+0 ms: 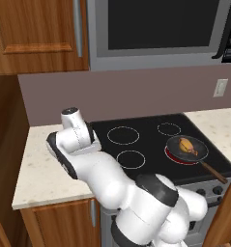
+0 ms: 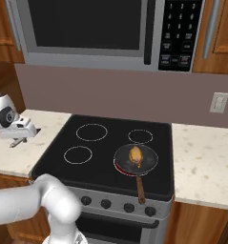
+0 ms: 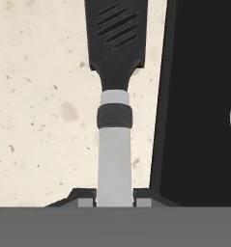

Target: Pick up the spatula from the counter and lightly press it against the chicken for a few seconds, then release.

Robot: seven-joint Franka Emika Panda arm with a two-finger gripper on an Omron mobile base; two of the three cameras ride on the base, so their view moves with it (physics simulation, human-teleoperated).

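The spatula point(image 3: 116, 72) has a grey handle with a dark collar and a black slotted head. In the hand view it points away over the beige counter point(image 3: 39, 96), beside the stove's left edge. My gripper point(image 3: 115, 198) is shut on the handle's near end. I cannot tell whether the spatula touches the counter. The right base view has the hand point(image 2: 16, 128) low over the counter left of the stove. The browned chicken point(image 1: 187, 144) point(image 2: 135, 154) lies in a dark frying pan point(image 1: 199, 153) point(image 2: 149, 162) on the front right burner, far to the gripper's right.
The black cooktop point(image 1: 141, 132) point(image 2: 106, 143) carries three ring burners besides the pan's red one. The pan handle point(image 2: 140, 188) sticks out toward the stove front. A microwave point(image 2: 96, 28) hangs above, and wooden cabinets flank it. Beige counter point(image 2: 206, 162) lies right of the stove.
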